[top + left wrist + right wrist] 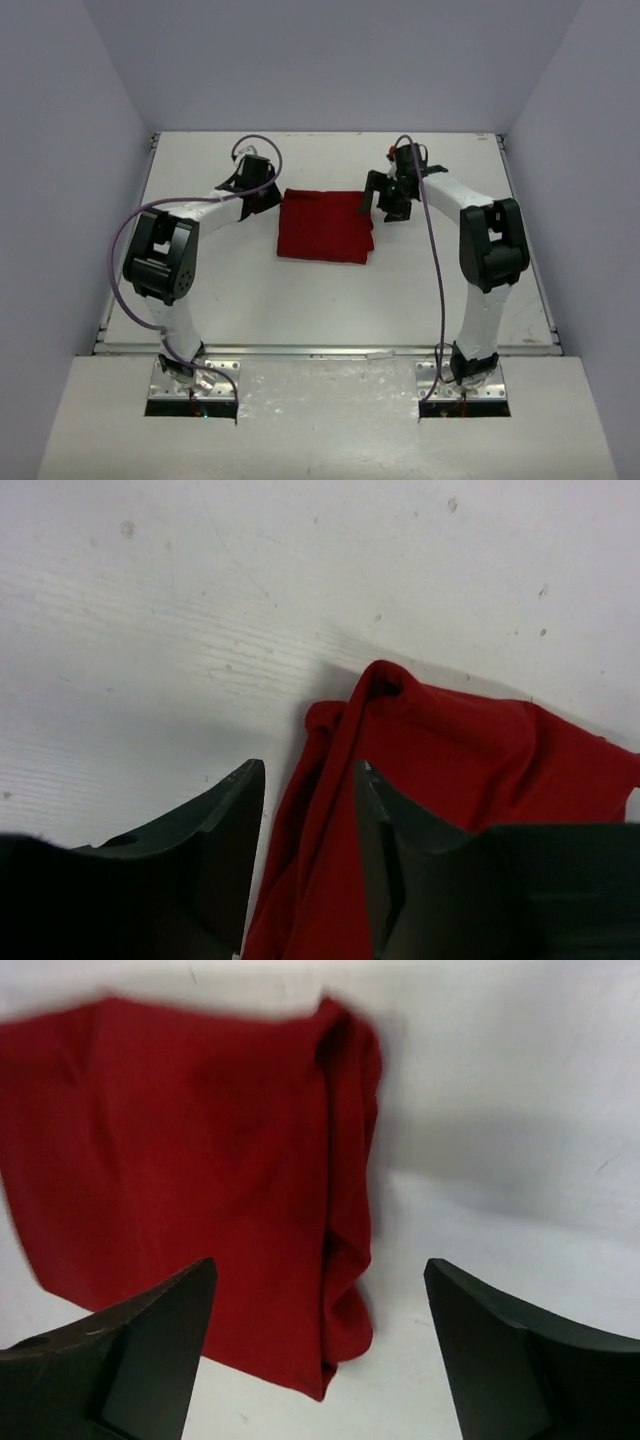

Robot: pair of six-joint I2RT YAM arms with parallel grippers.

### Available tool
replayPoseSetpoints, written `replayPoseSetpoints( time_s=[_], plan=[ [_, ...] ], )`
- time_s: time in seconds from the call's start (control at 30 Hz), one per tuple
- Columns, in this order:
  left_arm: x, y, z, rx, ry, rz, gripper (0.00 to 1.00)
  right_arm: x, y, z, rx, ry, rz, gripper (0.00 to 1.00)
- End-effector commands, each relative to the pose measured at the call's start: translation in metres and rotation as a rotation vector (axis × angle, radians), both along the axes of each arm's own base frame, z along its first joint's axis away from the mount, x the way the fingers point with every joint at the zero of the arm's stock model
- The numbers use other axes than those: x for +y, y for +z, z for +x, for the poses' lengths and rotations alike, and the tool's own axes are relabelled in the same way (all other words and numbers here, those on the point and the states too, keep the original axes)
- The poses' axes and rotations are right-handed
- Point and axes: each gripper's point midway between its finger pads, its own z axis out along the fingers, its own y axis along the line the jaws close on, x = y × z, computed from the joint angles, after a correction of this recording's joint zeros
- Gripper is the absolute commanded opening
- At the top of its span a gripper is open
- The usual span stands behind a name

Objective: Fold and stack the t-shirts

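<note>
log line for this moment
shirt: folded, flat on table | left gripper: open, at shirt's left edge | right gripper: open, at shirt's right edge

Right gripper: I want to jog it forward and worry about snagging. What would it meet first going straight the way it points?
Most likely the red t-shirt: its bunched folded edge lies ahead between the open right gripper fingers, with the bare table just beside it. How far off is unclear.

Lab: white table (300, 300), blank walls (330, 60)
</note>
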Motion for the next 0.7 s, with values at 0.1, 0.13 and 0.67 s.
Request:
replayPoseSetpoints(
  time_s=[0.1, 0.13, 0.67],
  plan=[
    [-0.03, -0.053, -0.031, 0.127, -0.069, 0.028, 0.37, 0.027, -0.051, -0.055, 0.041, 0.083, -0.134, 0.6],
    [-0.031, -0.056, -0.035, 0.125, -0.067, 0.013, 0.37, 0.032, -0.056, -0.06, 0.058, 0.096, -0.137, 0.56],
    [-0.066, -0.084, -0.108, 0.151, -0.227, -0.092, 0.29, 0.084, -0.044, -0.108, 0.169, 0.119, 0.26, 0.39]
  ],
)
